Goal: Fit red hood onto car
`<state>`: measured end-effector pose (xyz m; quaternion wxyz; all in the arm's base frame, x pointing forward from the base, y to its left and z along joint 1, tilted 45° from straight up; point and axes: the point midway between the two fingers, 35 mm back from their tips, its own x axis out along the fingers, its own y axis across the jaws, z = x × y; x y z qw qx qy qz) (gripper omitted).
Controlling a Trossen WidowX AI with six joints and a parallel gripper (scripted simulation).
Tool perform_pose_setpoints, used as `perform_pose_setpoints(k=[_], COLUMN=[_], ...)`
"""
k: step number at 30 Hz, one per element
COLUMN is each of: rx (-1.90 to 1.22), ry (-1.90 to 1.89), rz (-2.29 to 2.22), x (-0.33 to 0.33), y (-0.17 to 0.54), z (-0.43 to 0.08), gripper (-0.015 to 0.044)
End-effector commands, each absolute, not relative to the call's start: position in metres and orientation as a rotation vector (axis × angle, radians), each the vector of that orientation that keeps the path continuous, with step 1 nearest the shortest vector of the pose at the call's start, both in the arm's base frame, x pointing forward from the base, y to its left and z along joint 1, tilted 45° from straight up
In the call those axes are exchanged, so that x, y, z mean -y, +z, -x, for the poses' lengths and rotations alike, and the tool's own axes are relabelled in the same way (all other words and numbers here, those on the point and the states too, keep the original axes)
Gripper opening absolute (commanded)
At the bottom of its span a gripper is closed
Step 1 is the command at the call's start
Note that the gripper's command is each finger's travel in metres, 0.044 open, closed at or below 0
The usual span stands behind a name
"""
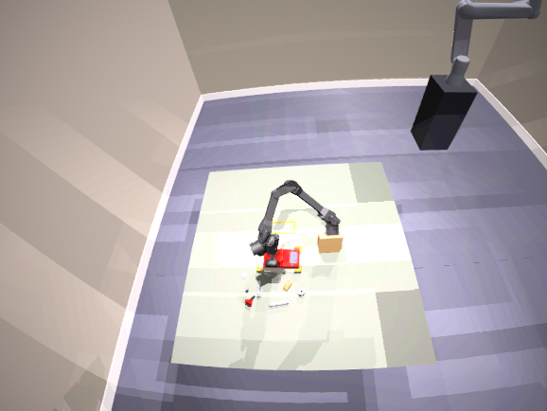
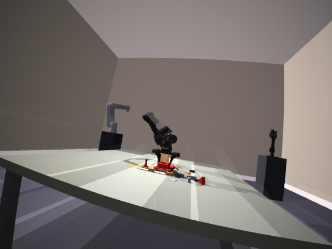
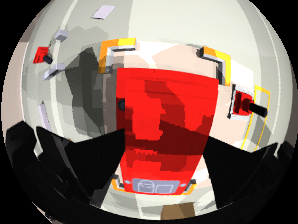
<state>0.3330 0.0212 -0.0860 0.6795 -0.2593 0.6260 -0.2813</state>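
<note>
End effector (image 3: pixel 160 145) gripped the red hood (image 3: pixel 166 119), held directly beneath it over the chassis jig (image 3: pixel 220 70) on the tabletop (image 1: pixel 293 327); hood's long axis ran along the jig frame, seating unclear.

End effector (image 1: pixel 271 258) clamped on the red hood (image 1: pixel 283 258), low over the jig (image 1: pixel 299 269); its black fingers flank the hood's long sides, so side room there is taken. Red-handled tool (image 3: pixel 244 104) sits just beside the jig on one side. Tan block (image 1: pixel 329 242) under the arm's base stands near the other end. Small loose parts scattered on the bench (image 1: pixel 303 331) in front: red cone piece (image 1: pixel 248 301), grey rod (image 1: pixel 278 304), orange bit (image 1: pixel 287 284), white ring (image 1: pixel 301 293). Space straight above the hood is taken by the gripper and wrist.
</note>
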Motion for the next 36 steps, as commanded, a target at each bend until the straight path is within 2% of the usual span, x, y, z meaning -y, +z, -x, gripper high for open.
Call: perform_pose_setpoints(k=[1,4,21,30,36], rx=[-1.407,-1.406,-1.406,-1.411,-1.411], ry=[-0.63,-0.631,-0.631,-0.623,-0.623], rz=[0.584,0.582,0.583,0.574,0.574], x=[-0.021,-0.022,-0.021,-0.07,-0.072], y=[-0.086,-0.086,-0.086,-0.037,-0.035], z=[-0.333,-0.333,-0.333,-0.33,-0.329], gripper=[0.0,0.0,0.044,0.044,0.044])
